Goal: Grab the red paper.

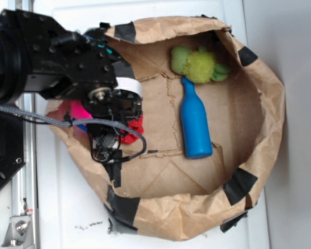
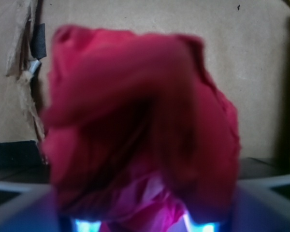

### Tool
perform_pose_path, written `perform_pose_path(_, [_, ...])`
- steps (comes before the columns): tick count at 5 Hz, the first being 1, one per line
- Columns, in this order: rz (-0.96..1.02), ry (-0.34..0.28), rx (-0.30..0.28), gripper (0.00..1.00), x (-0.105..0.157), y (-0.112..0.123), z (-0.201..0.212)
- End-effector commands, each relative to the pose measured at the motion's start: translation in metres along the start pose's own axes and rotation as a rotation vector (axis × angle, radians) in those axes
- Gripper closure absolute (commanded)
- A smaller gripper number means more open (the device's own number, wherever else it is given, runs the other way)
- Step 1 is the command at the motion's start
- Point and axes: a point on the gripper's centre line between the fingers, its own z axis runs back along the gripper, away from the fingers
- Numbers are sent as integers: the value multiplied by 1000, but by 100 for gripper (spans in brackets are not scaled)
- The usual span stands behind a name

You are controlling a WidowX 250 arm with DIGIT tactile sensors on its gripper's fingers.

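red paper (image 2: 140, 125), crumpled wad, inside bag

I'm looking at a robot lab bench setup, not a home. The black arm (image 1: 52, 57) is sitting on a white tabletop (image 1: 72, 218) beside a metal rail with a bracket (image 1: 20, 228). A makeshift brown paper bag (image 1: 197, 207), patched with black tape (image 1: 241, 185), is serving as the bin, holding a blue bottle (image 1: 195, 122) and a green plush toy (image 1: 199, 65).

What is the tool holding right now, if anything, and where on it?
Most likely the red paper: the wad fills the wrist view right at the tool. Blur and the arm's bulk hide the actual contact, so neither grip nor hold point is certain.
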Motion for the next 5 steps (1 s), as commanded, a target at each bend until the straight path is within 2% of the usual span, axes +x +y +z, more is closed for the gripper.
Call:
perform_pose_path(1, [46,-108,-7,100,42,-7,78])
perform_pose_path(2, [86,-152,18,100,61,-24,129])
perform_pose_path(3, [98,-180,75,100,67,-34,168])
perform_pose_path(4, [93,-198,79,100,54,-37,176])
perform_pose_path(5, [88,-195,48,100,43,-40,182])
